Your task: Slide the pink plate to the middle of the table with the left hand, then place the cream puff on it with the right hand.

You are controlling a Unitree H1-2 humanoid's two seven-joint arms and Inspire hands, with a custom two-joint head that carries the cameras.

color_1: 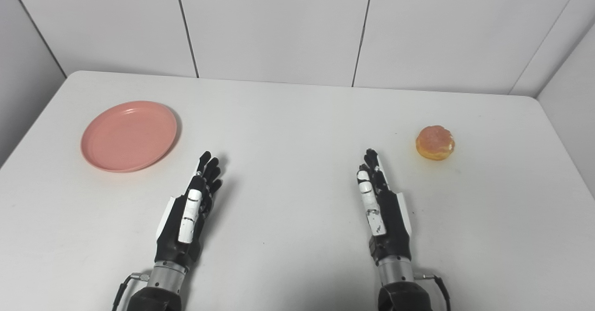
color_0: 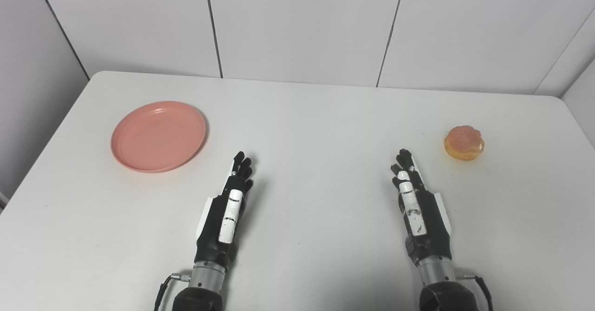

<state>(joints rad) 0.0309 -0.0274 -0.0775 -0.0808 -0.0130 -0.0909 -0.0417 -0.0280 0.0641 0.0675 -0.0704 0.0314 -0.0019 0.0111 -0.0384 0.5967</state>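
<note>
Hands both empty, resting low over the white rectangular table, fingers stretched straight and pointing away from the robot. Left black-and-white robot hand sits left of centre, fingers extended and close together, holding nothing, thumb edge up. Right black-and-white robot hand sits right of centre, same pose, fingers out, nothing in it. Round flat pink plastic plate lies on the table's left side, beyond and left of the left hand, apart from its fingertips, not at the middle. Plate is bare. Small round golden-brown cream puff with glazed top sits on the table's right side, just beyond and right of the right hand's fingertips, not touching. Plate and puff well apart. Pale grey panelled wall behind the table.
</note>
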